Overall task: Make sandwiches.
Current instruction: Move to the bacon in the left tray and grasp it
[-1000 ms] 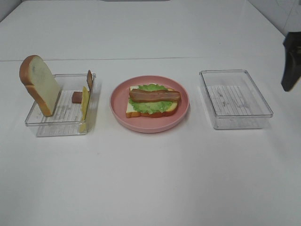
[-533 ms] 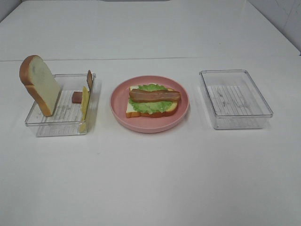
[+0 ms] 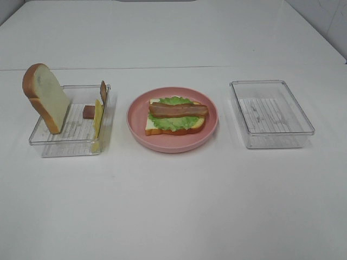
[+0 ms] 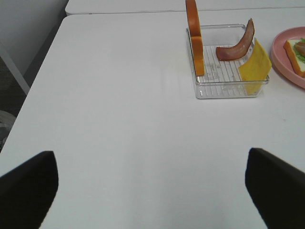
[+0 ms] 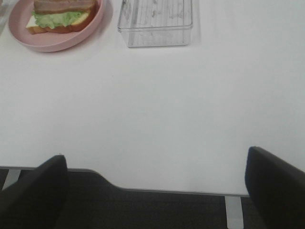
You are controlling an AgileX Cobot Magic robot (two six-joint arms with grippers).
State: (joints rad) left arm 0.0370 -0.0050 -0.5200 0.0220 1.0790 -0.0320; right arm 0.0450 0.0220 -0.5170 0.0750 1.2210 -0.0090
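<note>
Sandwich (image 3: 174,116) open-faced | left pincer (image 4: 151,188), right pincer (image 5: 153,188) jaws apart, empty | risk: leaning bread slice (image 3: 46,97) topples if nudged

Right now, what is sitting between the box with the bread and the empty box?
The pink plate holding the half-built sandwich, with white table showing on either side. The high view shows it best.

A pink plate (image 3: 172,146) sits between the left tray (image 3: 68,147) and the right tray (image 3: 271,116), both clear.
</note>
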